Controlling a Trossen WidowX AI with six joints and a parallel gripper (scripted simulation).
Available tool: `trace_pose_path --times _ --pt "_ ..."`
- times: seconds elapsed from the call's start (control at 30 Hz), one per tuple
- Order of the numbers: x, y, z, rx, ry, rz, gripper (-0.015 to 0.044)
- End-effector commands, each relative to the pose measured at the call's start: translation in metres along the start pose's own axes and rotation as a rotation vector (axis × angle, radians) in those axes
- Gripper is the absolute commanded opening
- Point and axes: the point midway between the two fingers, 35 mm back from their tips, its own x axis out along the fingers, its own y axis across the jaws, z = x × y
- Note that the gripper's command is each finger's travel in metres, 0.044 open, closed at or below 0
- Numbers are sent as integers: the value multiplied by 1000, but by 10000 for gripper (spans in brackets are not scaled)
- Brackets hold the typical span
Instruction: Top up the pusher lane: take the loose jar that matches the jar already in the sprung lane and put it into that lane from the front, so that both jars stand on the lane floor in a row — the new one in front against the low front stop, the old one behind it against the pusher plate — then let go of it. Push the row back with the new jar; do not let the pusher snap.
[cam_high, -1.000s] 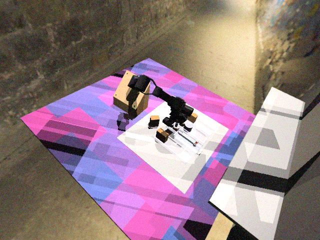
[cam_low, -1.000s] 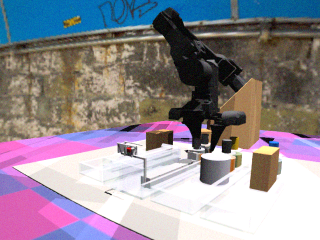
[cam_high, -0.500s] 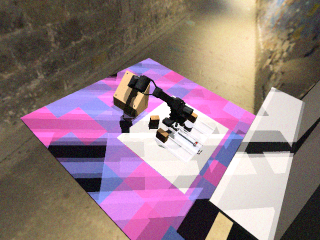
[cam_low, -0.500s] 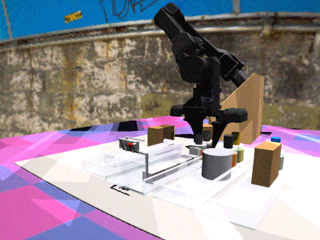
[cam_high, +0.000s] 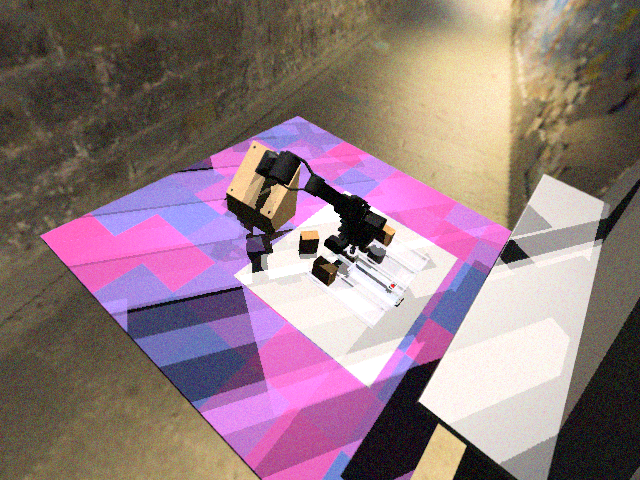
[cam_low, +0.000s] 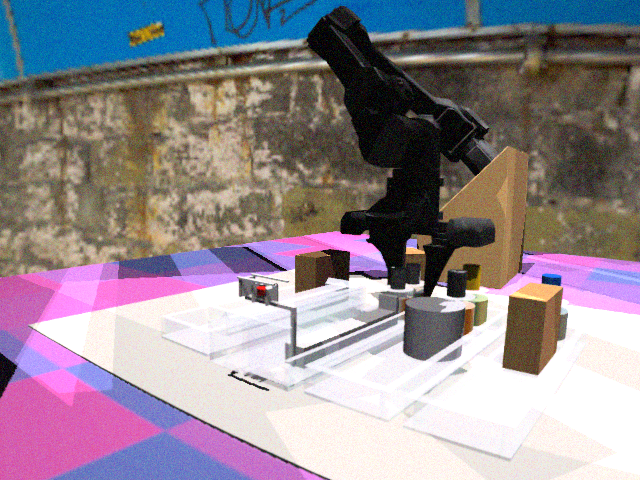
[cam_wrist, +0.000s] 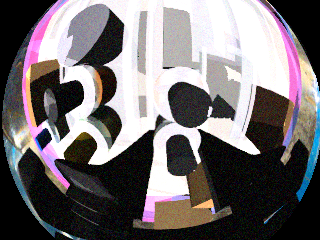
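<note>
Dark jar pinched at the lane mouth

Top view: black gripper (cam_high: 353, 246) hangs over the near end of the clear lane rack (cam_high: 385, 289); the jar below the jaws is too small to make out. 2 brown blocks lie to one side of the jaws.

Exterior view: the jaws pinch a small dark jar (cam_low: 397, 277) between them, low over the sprung lane (cam_low: 330, 341). The pusher plate (cam_low: 258, 290), with its red mark, stands well beyond the jaws down the lane. A big grey cylinder (cam_low: 433, 326) sits just beside the jaws.

Wrist view: several dark round tops show, 1 between the jaws and 1 just ahead.

Risk, as I judge it: pushing off-axis could tip the jar or ride it over the stop; a slipping grip would let the pusher snap forward.
</note>
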Motion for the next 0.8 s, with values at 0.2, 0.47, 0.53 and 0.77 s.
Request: trace_pose_path --times 0.2,0.47,0.53,0.77 --pt "0 -1 2 8 -11 -3 0" --pt "0 -1 0 8 -10 -3 0" --pt "0 -1 0 8 -10 -3 0" --pt "0 -1 -1 8 -10 -3 0"
